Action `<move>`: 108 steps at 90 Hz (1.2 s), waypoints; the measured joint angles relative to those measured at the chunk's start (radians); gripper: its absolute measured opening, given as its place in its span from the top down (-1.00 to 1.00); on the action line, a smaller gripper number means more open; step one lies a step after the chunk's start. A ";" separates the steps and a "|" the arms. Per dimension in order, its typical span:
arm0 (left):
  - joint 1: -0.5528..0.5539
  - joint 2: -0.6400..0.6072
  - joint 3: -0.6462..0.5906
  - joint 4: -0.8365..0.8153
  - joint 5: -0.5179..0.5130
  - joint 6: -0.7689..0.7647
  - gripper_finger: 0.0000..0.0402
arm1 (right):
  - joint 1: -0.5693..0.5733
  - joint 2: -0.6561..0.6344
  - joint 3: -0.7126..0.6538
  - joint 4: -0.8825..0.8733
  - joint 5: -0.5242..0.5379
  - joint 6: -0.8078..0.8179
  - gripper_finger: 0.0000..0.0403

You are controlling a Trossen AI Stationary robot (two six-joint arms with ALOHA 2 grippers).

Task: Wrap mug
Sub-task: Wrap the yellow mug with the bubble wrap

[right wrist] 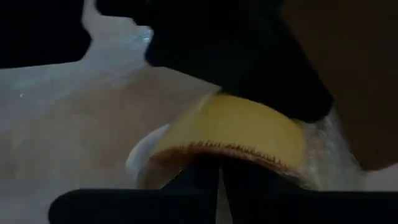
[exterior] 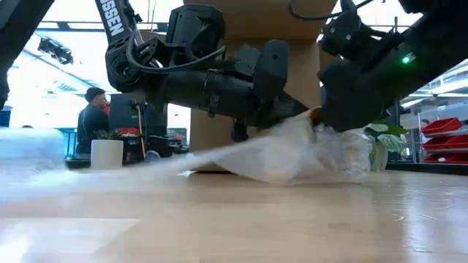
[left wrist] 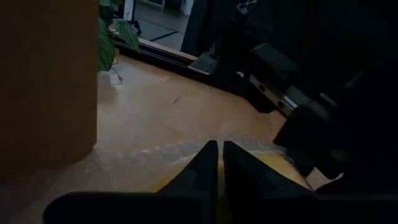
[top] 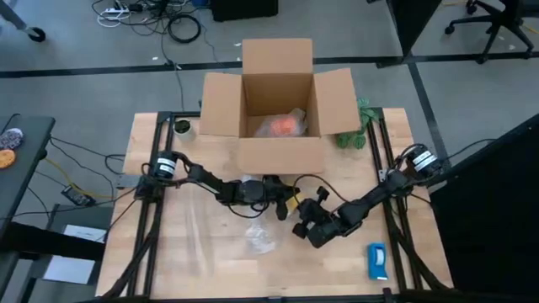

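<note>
both grippers (left (top: 282, 202), right (top: 301, 220)) pinched together; mug (top: 285, 126) between them.

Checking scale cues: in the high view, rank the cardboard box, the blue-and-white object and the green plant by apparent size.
1. Cardboard box, by far the largest.
2. Green plant, though the box hides part of it.
3. Blue-and-white object, the smallest.

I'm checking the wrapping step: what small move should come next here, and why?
Probably the left gripper should draw the clear film further over the yellow object: the right wrist view shows part of it bare, with the right gripper close beside it. The orange object lies in the box.
</note>
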State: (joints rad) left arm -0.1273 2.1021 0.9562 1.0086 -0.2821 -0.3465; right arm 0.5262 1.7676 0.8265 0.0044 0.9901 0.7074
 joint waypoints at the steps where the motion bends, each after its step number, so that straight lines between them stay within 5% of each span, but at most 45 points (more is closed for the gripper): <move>1: 0.000 0.000 0.000 0.000 0.001 0.001 0.93 | 0.002 0.000 0.000 0.000 0.000 0.002 1.00; 20: -0.004 0.000 0.002 -0.001 0.022 0.004 0.93 | 0.053 -0.055 0.000 -0.029 -0.021 0.007 1.00; 54: -0.004 0.000 0.002 -0.005 0.026 0.024 0.93 | 0.135 -0.236 0.001 -0.347 -0.268 0.172 1.00; 80: -0.004 0.000 0.002 -0.003 0.018 0.024 0.93 | 0.102 -0.044 0.001 -0.211 -0.153 0.201 1.00; 108: -0.003 0.000 0.001 -0.004 0.002 0.024 0.93 | -0.010 0.097 0.001 0.006 0.107 0.129 1.00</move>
State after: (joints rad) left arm -0.1299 2.1017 0.9573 1.0045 -0.2796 -0.3225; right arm 0.5166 1.8641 0.8276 0.0101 1.0971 0.8360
